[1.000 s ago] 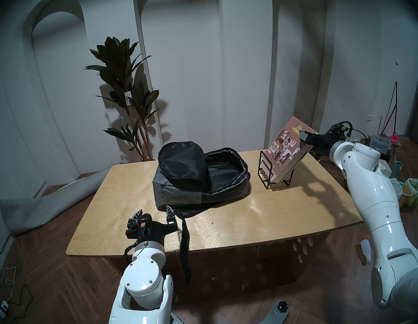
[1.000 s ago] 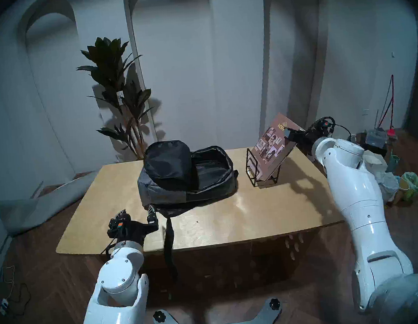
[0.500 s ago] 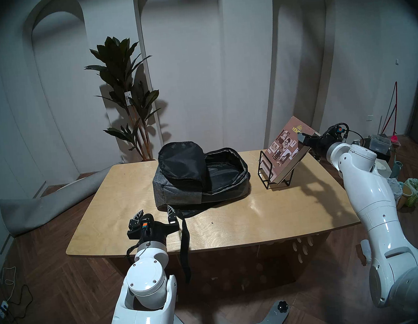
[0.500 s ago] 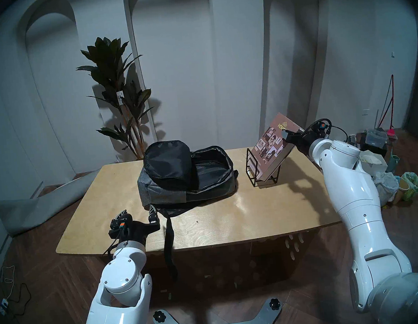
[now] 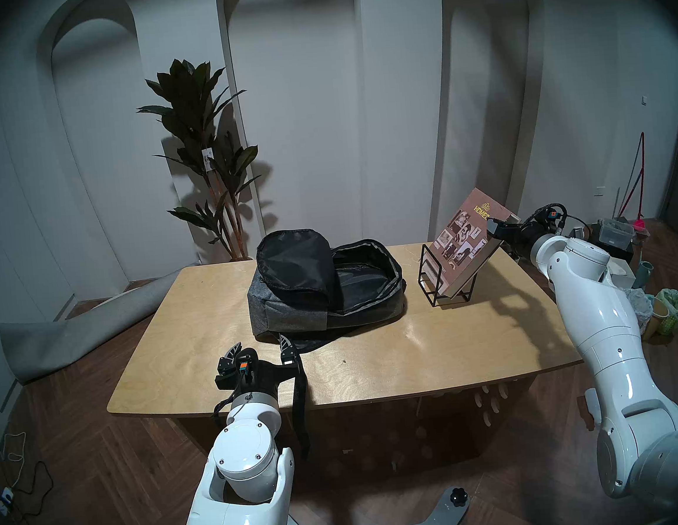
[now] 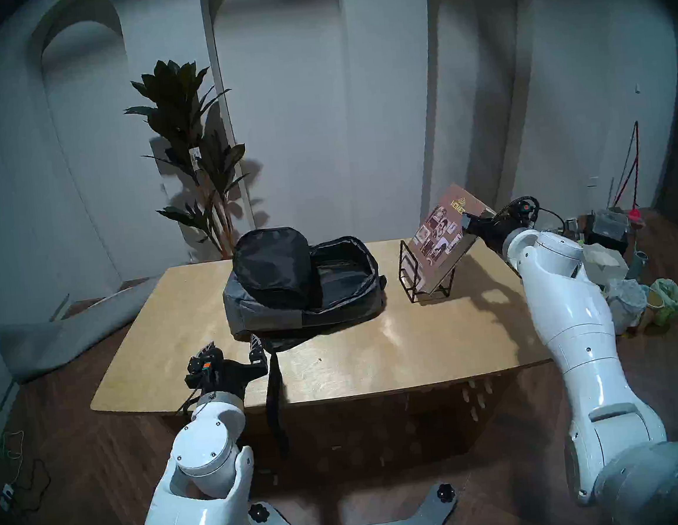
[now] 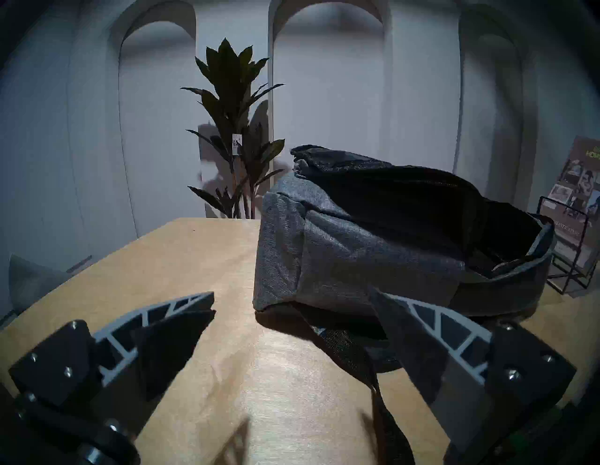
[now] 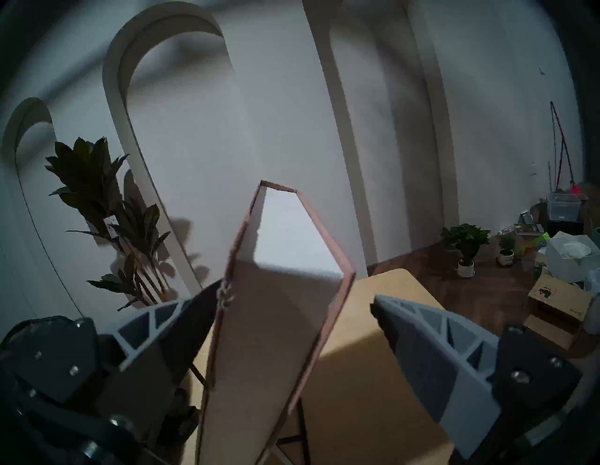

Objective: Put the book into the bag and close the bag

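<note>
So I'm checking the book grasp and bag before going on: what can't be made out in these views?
- Right gripper: open around the book; pad contact unclear in the right wrist view.
- Bag: its floor is lost in dark lining in the head view.
- Zipper pull: too small and dark in any view.
- Stand: its base is partly hidden by the book.

Head pair overlooks table; wrists view low.

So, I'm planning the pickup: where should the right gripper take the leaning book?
Probably the book's raised right edge, approached from the right: it leans in the wire stand, leaving that edge free, and the open right gripper already straddles it.
</note>
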